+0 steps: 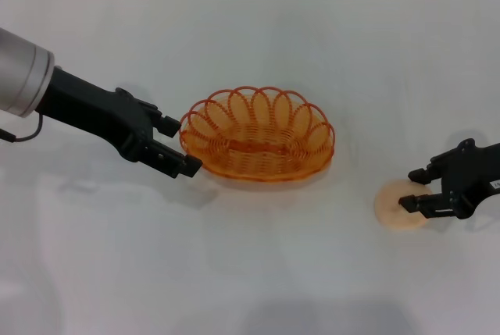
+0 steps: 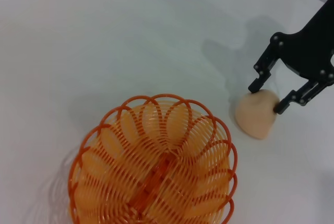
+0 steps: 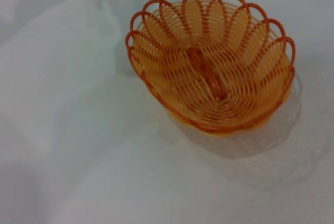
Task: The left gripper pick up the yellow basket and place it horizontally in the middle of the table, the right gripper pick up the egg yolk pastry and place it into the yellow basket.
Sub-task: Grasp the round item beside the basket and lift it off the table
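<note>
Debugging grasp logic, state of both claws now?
Left claw: open, at the yellow basket rim, holding nothing.
Right claw: open around the egg yolk pastry.

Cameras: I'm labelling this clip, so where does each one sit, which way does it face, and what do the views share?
Head view: from the robot's head, looking forward and down at the table; shows the left hand open at the basket rim and the right hand straddling the pastry.
Left wrist view: on the left arm, looking over the basket toward the pastry; shows only the right hand.
Right wrist view: on the right arm, facing the basket; none of its own fingers show.
Shared: all three show the basket.
</note>
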Controlling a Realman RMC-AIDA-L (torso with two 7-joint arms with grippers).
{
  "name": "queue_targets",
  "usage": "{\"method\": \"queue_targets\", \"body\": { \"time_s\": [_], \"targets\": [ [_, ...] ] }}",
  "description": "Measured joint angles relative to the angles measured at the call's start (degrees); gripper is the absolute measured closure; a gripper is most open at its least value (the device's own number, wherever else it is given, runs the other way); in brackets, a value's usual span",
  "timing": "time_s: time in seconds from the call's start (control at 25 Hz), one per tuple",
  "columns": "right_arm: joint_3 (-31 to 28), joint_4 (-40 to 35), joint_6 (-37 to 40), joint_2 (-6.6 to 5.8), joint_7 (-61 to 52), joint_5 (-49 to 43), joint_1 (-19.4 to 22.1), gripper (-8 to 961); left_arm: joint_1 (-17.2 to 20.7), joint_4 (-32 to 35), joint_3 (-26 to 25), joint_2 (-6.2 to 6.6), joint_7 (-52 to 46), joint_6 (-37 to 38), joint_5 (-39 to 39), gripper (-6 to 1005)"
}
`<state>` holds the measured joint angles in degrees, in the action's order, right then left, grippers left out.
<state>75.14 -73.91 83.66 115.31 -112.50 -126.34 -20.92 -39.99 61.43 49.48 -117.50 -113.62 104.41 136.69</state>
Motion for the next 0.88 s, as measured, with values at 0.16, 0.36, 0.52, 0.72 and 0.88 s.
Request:
{"method": "queue_targets", "body": {
  "time_s": [0.16, 0.36, 0.52, 0.72, 0.88],
  "targets": [
    [0.01, -0.32, 0.00, 0.00, -0.36, 0.06, 0.00, 500, 0.06, 0.00, 0.00, -0.03, -0.08, 0.00, -0.05, 118],
    [-0.15, -0.31, -0.10, 0.00, -1.33, 0.03, -0.56, 600, 0.09, 0.00, 0.00, -0.06, -0.09, 0.00, 0.03, 118],
    [-0.05, -0.58, 0.00, 0.00, -1.50, 0.34, -0.60, 697, 0.09, 0.00, 0.00, -0.09, -0.04, 0.00, 0.03, 118],
    [0.26, -3.62, 1.14, 0.00, -2.91, 1.64, -0.76, 735, 0.31, 0.00, -0.17, -0.03, 0.08, 0.00, 0.06, 119],
    [0.90, -6.33, 1.72, -0.01, -3.41, 3.27, -0.79, 751, 0.82, 0.00, -0.22, 0.30, 0.39, -0.13, -0.09, 119]
  ]
}}
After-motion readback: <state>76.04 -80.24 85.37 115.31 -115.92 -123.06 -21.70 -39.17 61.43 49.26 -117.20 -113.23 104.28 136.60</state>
